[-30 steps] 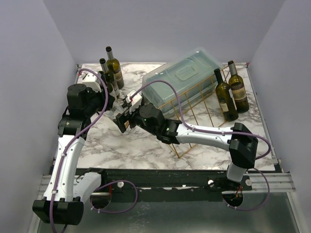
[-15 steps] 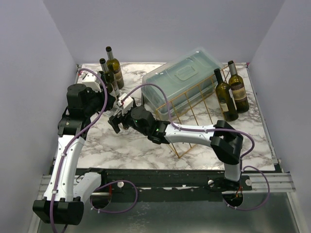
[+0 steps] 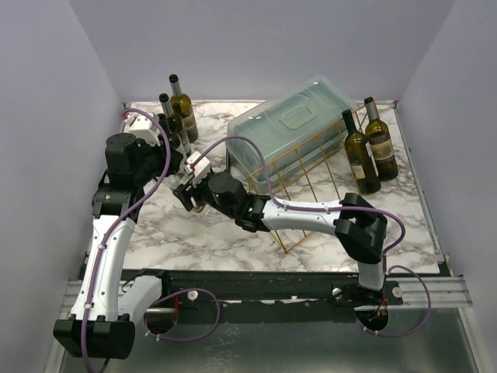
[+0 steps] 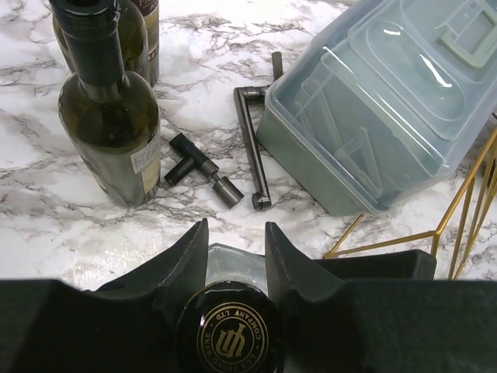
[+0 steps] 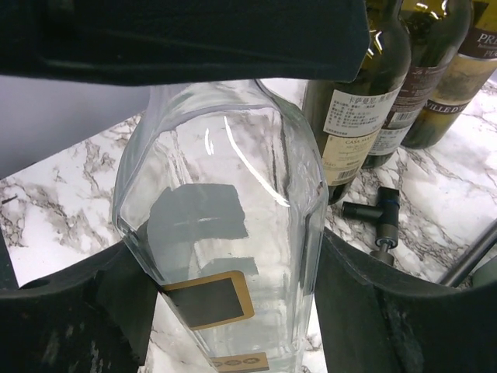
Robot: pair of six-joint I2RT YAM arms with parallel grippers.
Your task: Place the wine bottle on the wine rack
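Clear glass, black cap: the bottle [image 5: 225,225] is held over the left-middle of the bench [image 3: 233,233], not yet on the rack [image 3: 311,167]. The left fingers [image 4: 185,263] are clamped on the neck at the cap and take the bottle from its top end. The right fingers [image 5: 353,311] are closed across the body, one on each side of the glass near the small dark label. Judgement: this two-point hold looks like a handover, or a way to steady smooth glass that a neck grip alone would let swing. Whether the base touches the bench cannot be told. The rack, thin gold wire, stands to the right of the bottle. The bluish box [image 3: 291,124] lies against its far side, and whether it rests on the bars is unclear. The nearer slanted bars appear free, so they are the likely landing place. Dark bottles [image 3: 182,105] stand just behind the held one, and small metal tools [image 4: 203,167] lie on the marble beside them. Risks, as judged: the glass slipping, and a sideways carry clipping those bottles or the wire.
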